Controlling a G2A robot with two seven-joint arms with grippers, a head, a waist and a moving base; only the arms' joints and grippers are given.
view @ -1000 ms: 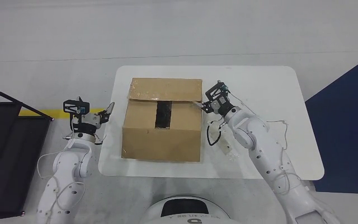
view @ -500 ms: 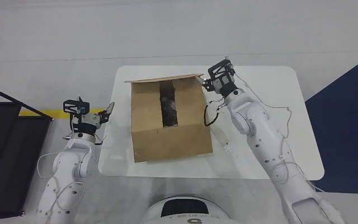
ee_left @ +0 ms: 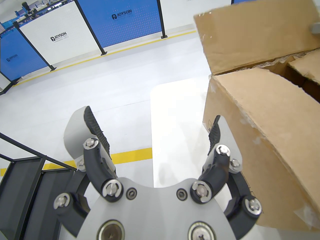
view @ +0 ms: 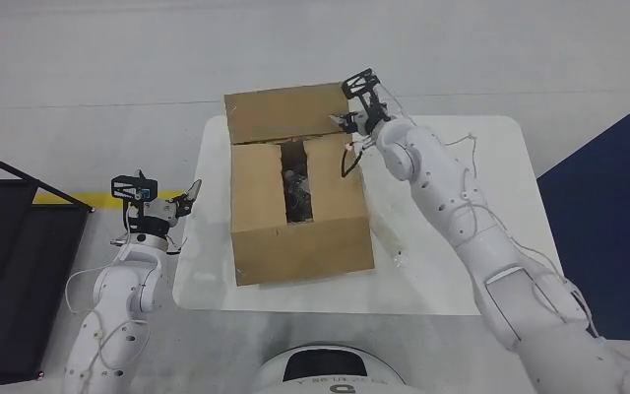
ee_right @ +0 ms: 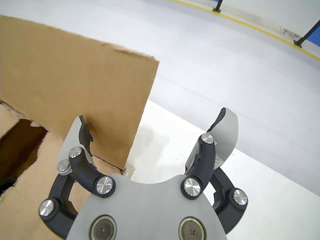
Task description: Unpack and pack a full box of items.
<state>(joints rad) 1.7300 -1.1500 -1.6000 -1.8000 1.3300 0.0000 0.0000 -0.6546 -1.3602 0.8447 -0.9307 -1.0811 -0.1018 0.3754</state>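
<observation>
A brown cardboard box (view: 300, 231) stands on the white table (view: 453, 187). Its far flap (view: 285, 111) stands upright, and the two inner flaps leave a narrow gap (view: 295, 192) with dark items below. My right gripper (view: 346, 116) is open at the far flap's right corner; in the right wrist view (ee_right: 153, 123) one finger (ee_right: 83, 128) rests against the flap's face (ee_right: 75, 81). My left gripper (view: 187, 195) hangs open and empty off the table's left edge, beside the box wall (ee_left: 262, 126), seen up close in the left wrist view (ee_left: 152, 118).
A black metal rack (view: 25, 256) stands on the floor at the left. A dark blue panel (view: 600, 197) is at the right. Bare table lies right of the box. Blue and white fence panels (ee_left: 117, 13) stand far behind.
My right gripper moved toward the far side, swinging the far flap from flat to upright. The box turned and shifted on the table. The left arm stayed still.
</observation>
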